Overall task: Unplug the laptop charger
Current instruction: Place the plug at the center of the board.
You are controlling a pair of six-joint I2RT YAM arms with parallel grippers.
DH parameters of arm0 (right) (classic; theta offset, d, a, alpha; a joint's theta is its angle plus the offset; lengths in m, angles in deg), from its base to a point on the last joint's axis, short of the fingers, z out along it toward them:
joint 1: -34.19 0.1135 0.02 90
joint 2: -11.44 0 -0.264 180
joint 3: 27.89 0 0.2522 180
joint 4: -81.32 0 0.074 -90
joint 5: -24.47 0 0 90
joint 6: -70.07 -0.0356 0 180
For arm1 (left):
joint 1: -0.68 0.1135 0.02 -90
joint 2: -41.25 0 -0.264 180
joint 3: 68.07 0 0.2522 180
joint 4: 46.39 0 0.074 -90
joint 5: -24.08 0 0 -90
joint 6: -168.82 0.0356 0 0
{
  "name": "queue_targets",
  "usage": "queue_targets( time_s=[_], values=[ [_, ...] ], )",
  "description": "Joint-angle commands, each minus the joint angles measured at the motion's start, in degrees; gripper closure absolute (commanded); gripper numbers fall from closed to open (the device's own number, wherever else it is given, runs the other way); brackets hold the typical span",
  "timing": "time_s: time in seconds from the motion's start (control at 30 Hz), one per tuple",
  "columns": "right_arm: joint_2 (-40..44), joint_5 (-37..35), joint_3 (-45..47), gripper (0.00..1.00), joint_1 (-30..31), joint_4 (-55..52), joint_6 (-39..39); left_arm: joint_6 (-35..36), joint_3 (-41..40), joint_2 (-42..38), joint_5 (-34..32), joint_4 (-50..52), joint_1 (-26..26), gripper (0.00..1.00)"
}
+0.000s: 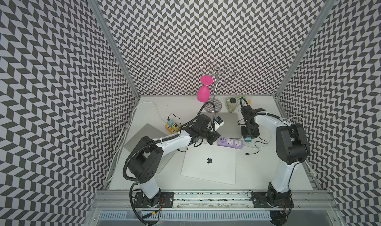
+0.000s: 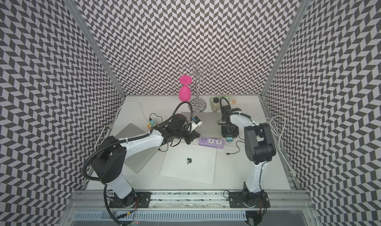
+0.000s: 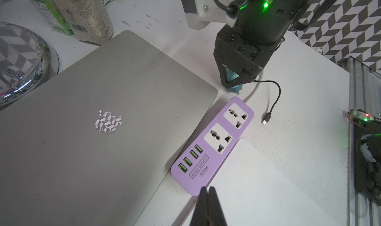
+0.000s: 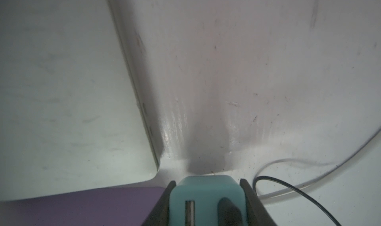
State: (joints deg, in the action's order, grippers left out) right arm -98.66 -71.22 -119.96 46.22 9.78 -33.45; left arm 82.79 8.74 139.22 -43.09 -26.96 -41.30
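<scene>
The laptop charger (image 4: 206, 185) is a small teal block, and my right gripper (image 4: 207, 196) is shut on it, one finger on each side. In the left wrist view the charger (image 3: 232, 77) hangs in the right gripper (image 3: 234, 83) just past the far end of the purple power strip (image 3: 214, 148), whose two sockets are empty. Its thin black cable ends in a loose plug (image 3: 267, 118) on the table. My left gripper (image 3: 208, 191) is shut and empty, tips at the strip's USB end. Both top views show the charger (image 1: 248, 140) (image 2: 229, 139) beside the strip (image 1: 230, 143) (image 2: 211, 143).
A grey laptop (image 1: 231, 124) lies behind the strip, a silver one (image 1: 210, 165) in front, a third (image 1: 144, 136) under the left arm. At the back stand a chrome rack (image 1: 214, 106) with a pink glass (image 1: 203, 91) and bottles (image 1: 233, 104). An orange strip (image 1: 172, 126) sits left.
</scene>
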Motion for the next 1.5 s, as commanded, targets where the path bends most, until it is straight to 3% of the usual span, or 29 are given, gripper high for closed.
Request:
queue_targets(
  time_s=[0.0, 0.43, 0.6, 0.73, 0.83, 1.2, 1.47],
  values=[
    [-2.36, 0.79, -1.1, 0.54, -0.5, -0.16, 0.88, -0.3, -0.57, -1.36, 0.99, -0.12, -0.03, 1.0],
    [-4.25, 0.4, -2.82, 0.52, -1.3, 0.43, 1.16, 0.46, -1.17, -1.04, 0.2, 0.66, 0.05, 1.0],
    [-2.56, 0.21, -2.68, 0.57, -1.27, 0.68, 2.26, 0.53, -0.61, -1.14, 0.12, 1.17, 0.33, 1.0],
    [-2.28, 0.82, -3.05, 0.36, -1.31, 0.37, 2.27, 0.69, 0.06, -1.77, -0.13, 2.3, 0.49, 1.0],
    [-0.83, 0.23, -3.48, 0.31, -1.31, -0.17, 1.88, 0.63, 0.15, -2.92, -0.39, 2.89, 0.66, 1.0],
    [11.12, 0.81, -6.57, 0.31, 3.89, -3.83, 0.77, -4.82, 1.03, -11.49, -1.39, 4.42, 0.76, 1.0],
    [22.45, 8.21, -4.06, 0.31, 9.21, 1.8, -0.6, -11.65, -2.01, -21.55, -6.15, 8.15, 2.75, 1.0]
  ],
)
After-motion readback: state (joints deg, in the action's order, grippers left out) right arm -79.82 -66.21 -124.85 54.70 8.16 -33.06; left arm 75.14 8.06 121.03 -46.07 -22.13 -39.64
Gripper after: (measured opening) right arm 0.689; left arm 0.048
